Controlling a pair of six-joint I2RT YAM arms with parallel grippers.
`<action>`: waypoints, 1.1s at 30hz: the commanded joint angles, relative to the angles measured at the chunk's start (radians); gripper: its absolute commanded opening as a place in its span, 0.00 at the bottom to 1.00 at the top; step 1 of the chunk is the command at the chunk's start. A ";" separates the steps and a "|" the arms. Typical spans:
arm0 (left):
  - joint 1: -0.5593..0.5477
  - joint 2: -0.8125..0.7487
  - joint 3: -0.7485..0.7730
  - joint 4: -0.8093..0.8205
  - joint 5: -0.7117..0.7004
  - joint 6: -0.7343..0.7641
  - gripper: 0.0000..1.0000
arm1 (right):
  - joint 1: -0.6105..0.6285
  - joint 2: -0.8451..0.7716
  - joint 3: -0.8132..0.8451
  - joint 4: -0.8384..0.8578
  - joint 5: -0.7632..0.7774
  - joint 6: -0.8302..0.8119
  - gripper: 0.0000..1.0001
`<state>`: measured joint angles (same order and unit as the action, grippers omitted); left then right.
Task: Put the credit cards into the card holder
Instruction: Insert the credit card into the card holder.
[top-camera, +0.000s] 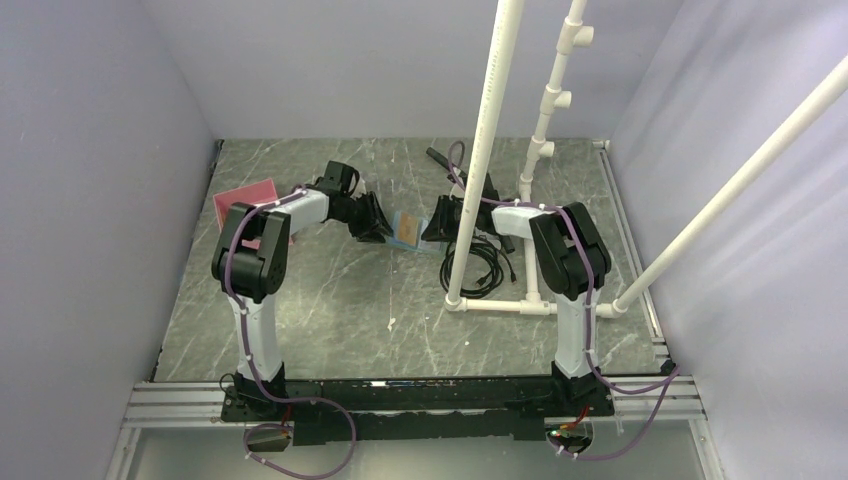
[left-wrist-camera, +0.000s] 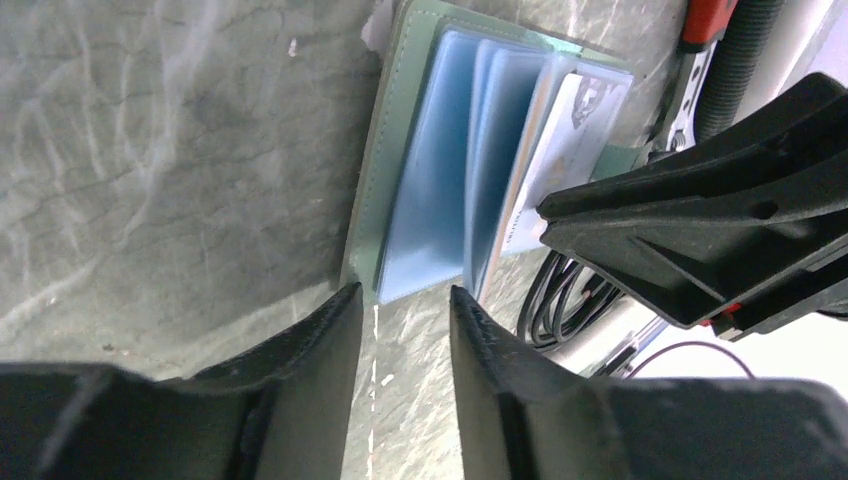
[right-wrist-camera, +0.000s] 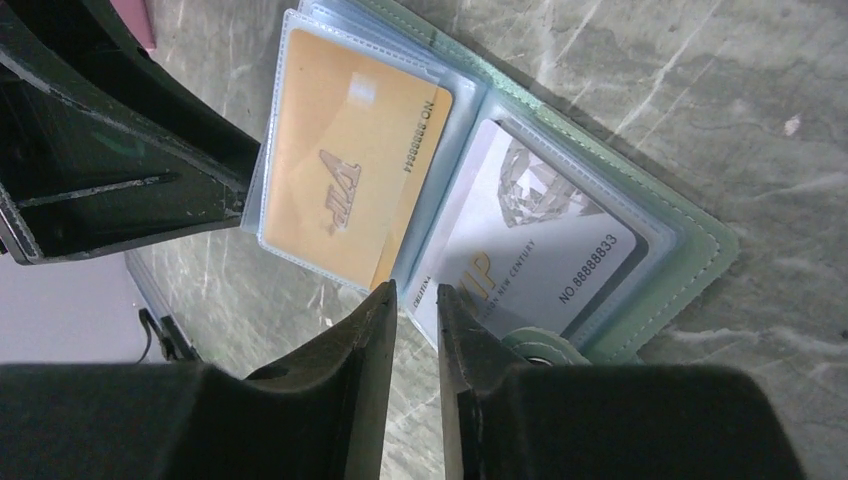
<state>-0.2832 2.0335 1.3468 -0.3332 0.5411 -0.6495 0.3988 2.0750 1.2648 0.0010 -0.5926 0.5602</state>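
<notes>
Two end effectors face each other over the card holder (right-wrist-camera: 700, 240), which lies open on the table (top-camera: 400, 320) right between them, pale blue inside up and its clear sleeves (left-wrist-camera: 440, 170) fanned out. Look at the right wrist view: an orange card (right-wrist-camera: 345, 170) sits in a left-hand sleeve and a white card (right-wrist-camera: 530, 240) in the one beside it, just above the closure tab (right-wrist-camera: 545, 345). The left end effector (left-wrist-camera: 405, 295) hangs at the holder's edge with its jaws apart, bare table showing between them. The right end effector (right-wrist-camera: 413, 295) is at the opposite edge, jaws parted only narrowly, nothing visibly clamped. Over on the far left lies a pink tray (top-camera: 245, 198), well apart.
</notes>
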 joint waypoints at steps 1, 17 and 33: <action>0.003 -0.080 0.042 -0.048 -0.076 0.005 0.46 | 0.000 0.019 0.048 0.039 -0.032 -0.003 0.25; 0.030 -0.058 0.048 0.028 0.064 -0.015 0.50 | 0.049 0.103 0.156 -0.080 0.066 -0.058 0.12; -0.022 0.034 0.118 0.000 0.008 0.015 0.50 | 0.057 0.129 0.153 -0.119 0.124 -0.059 0.00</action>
<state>-0.2920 2.0575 1.4223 -0.3267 0.5602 -0.6540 0.4488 2.1696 1.4052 -0.0662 -0.5323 0.5323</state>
